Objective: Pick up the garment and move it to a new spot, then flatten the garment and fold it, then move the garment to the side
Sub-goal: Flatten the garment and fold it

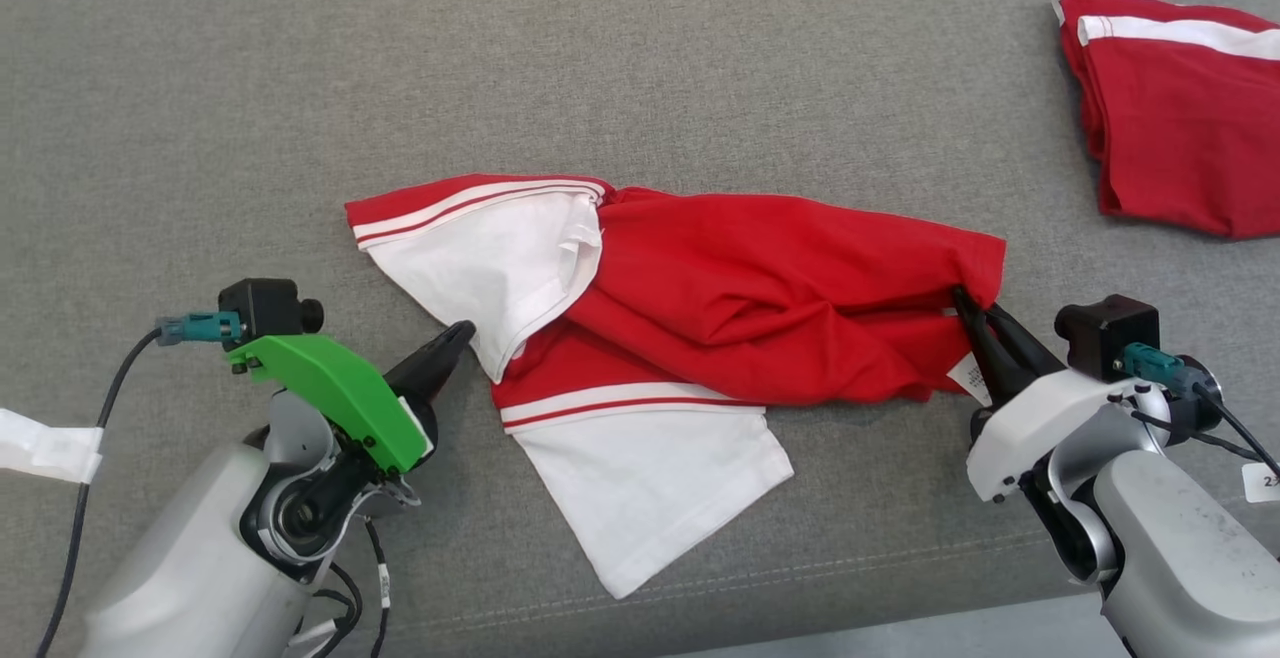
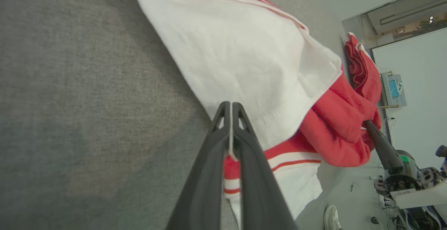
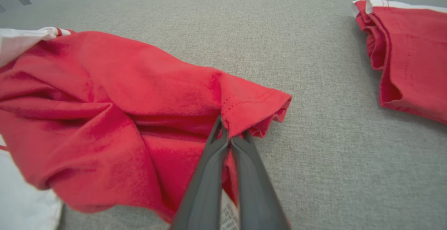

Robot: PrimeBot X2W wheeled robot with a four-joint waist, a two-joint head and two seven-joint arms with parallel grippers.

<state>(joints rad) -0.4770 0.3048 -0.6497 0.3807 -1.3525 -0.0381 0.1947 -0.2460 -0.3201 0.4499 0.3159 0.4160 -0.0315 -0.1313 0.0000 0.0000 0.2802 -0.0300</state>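
Observation:
A red garment (image 1: 740, 288) with white sleeves and red-white stripes lies crumpled across the middle of the grey cushion (image 1: 250, 118). My left gripper (image 1: 462, 330) is at its left side. In the left wrist view its jaws are almost shut at the edge of the white sleeve (image 2: 244, 55), with nothing held between them. My right gripper (image 1: 968, 303) is shut on the red hem corner (image 3: 255, 100) at the garment's right end. A white label (image 1: 968, 376) hangs beside the right gripper's fingers.
A second red garment with white bands (image 1: 1170, 128) lies folded at the back right, apart from the first. The cushion's front seam (image 1: 800, 578) runs close below the lower white sleeve. A white tag (image 1: 40, 443) hangs at the far left.

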